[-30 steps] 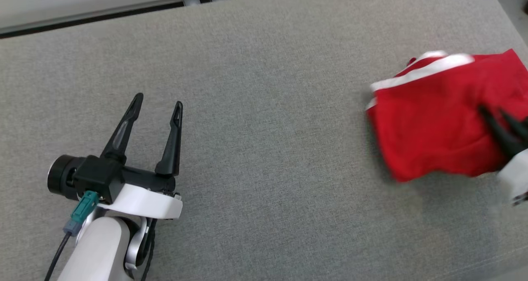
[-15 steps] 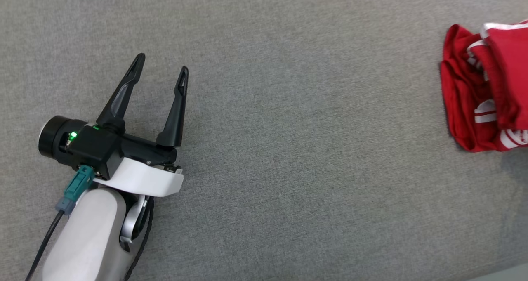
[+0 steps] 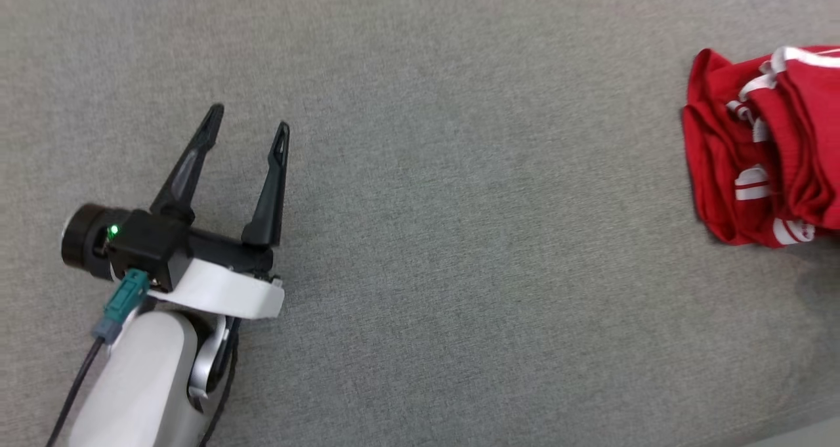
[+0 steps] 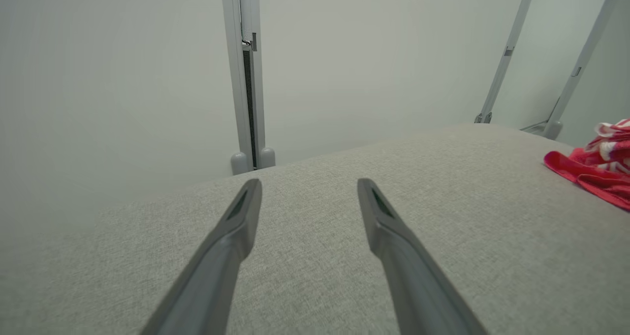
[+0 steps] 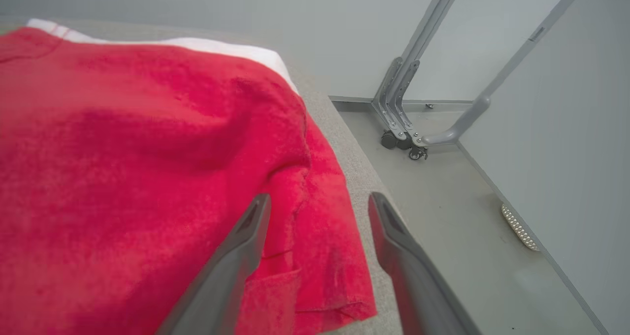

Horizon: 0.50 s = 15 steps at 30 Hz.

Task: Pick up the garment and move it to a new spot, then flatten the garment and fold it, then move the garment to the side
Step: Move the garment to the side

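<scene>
The garment (image 3: 755,151), red with white trim, lies bunched on the grey padded surface (image 3: 459,204) at the far right of the head view. In the right wrist view the garment (image 5: 147,153) spreads under my right gripper (image 5: 319,199), whose fingers stand open just above the cloth's hem near the surface's edge. My left gripper (image 3: 248,119) rests open at the lower left, far from the garment and with nothing between its fingers. The left wrist view has that left gripper (image 4: 309,182) over bare surface, with the garment (image 4: 595,167) off to its right.
The padded surface ends right beside the garment; past that edge (image 5: 354,167) the floor (image 5: 457,217) drops away. A grey metal frame leg on castors (image 5: 403,138) stands there. Pale walls and frame posts (image 4: 246,79) back the surface.
My right gripper has opened and let the garment go; it now lies bunched at the right. The head camera has shifted. The left gripper stays open but has moved down a little.
</scene>
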Motion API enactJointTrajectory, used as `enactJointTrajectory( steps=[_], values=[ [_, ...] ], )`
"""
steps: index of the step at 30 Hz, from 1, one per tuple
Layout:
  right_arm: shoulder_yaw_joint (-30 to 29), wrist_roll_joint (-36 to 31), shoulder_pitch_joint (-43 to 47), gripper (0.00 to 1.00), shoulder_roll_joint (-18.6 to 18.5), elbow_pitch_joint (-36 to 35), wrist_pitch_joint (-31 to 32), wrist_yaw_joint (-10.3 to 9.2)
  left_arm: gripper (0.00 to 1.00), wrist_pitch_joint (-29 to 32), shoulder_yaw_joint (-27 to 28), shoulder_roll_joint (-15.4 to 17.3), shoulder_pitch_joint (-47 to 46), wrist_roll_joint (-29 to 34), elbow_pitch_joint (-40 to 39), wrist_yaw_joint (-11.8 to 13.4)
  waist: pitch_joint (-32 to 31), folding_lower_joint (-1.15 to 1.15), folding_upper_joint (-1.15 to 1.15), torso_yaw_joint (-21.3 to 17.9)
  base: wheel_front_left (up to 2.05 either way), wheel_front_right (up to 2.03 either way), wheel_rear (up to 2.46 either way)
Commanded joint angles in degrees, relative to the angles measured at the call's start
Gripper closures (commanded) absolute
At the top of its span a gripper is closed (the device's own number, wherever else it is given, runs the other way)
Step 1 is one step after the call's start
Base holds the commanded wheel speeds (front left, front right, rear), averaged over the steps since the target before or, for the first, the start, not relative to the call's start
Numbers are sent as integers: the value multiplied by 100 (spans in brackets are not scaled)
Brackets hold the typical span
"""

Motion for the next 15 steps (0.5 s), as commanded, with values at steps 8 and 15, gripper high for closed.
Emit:
enactJointTrajectory(
  steps=[8,15],
  values=[
    [-345,-253,817,0,695,-1133,-421,-12,0,-141,147,-93,665,-247,231,195,-1069,0,0,-77,0,0,0],
    [-240,-698,1524,0,1471,-2636,-13,-12,0,-194,292,-190,1208,-443,253,386,-1578,0,0,190,0,0,0]
  ],
)
